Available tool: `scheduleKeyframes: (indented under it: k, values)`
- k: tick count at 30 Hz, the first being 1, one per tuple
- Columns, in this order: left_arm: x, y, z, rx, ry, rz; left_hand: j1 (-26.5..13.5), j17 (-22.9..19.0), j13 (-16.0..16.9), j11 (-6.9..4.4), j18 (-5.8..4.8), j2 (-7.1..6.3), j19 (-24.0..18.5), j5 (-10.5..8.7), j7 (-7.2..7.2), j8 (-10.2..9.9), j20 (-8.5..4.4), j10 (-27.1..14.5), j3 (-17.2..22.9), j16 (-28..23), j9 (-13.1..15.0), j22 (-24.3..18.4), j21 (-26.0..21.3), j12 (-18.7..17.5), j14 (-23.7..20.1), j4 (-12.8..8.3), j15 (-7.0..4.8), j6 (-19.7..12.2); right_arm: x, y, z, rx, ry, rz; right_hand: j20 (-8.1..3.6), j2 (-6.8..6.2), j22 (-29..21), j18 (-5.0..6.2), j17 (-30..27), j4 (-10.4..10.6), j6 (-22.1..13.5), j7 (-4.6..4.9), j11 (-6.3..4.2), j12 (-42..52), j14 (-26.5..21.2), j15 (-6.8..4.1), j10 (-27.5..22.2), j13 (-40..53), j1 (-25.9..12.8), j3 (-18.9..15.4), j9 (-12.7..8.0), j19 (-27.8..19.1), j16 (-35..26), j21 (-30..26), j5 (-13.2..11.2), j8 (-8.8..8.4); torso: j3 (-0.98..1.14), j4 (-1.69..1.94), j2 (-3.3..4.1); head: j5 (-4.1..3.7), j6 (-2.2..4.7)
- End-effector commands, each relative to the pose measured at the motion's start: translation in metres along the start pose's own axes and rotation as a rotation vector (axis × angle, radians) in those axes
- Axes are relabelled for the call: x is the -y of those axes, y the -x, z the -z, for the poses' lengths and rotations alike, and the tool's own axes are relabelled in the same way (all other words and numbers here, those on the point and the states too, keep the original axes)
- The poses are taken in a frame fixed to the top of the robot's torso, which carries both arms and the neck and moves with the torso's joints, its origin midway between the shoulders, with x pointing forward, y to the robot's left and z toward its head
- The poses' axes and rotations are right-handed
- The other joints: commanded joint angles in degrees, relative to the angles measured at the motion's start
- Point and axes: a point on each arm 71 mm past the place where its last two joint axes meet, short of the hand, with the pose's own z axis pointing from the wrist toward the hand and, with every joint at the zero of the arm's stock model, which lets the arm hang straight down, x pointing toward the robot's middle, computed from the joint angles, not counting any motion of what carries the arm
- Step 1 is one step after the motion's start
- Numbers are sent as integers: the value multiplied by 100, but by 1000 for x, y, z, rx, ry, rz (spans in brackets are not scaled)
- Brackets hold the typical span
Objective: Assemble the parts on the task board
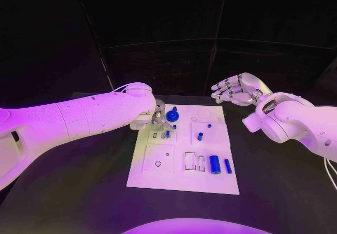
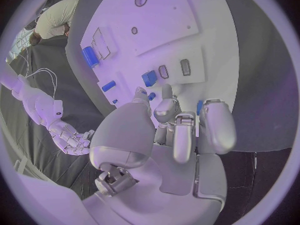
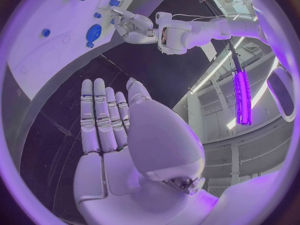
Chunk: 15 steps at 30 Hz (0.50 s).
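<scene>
The white task board [image 1: 158, 179] sits mid-worktop [image 1: 281, 170], with a fat blue cylinder [image 1: 215, 165] lying on it beside a thinner blue pin [image 1: 227, 165]. The left hand [image 1: 157, 117] hovers over the board's far-left corner by a round blue part [image 1: 172, 115], can't tell if it's holding anything. The right hand [image 1: 237, 89] is off the board, fingers spread, empty.

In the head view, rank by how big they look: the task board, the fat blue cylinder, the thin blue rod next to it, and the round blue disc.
1. task board
2. fat blue cylinder
3. round blue disc; close to the cylinder, so that order is unsure
4. thin blue rod
</scene>
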Motion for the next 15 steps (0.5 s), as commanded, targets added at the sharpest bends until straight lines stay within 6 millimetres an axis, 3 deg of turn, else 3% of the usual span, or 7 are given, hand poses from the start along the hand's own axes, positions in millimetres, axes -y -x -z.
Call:
scheduleKeyframes:
  k: [1, 15]
  values:
    - [0, -2, 0, -22, 12, -24, 22, 1507, 8, -3, -54, 53, 19, -15, 6, 33, -20, 13, -36, 17, 8, 5, 35, 21, 615, 7, -38, -42, -2, 4, -2, 28, 43, -87, -2, -31, -101, 17, -125, 10, -62, 14, 10, -35, 110, 4, 65, -247, 48, 78, -11, 119, -166, -156, -3, 58, -2, -7, -2, 3, -13]
    - [8, -6, 0, -46, -23, -33, 93, 1507, 1, 5, -47, 173, -10, -12, 12, 84, -10, -6, -31, 17, 86, -3, 27, 12, 615, -4, -29, -91, 3, 5, -12, 26, 46, -98, -18, -70, -198, 14, -250, -15, -89, 32, 15, -20, 221, 4, 103, -521, 105, 238, -13, 243, -334, -312, 104, 125, 4, 4, -6, -16, -51]
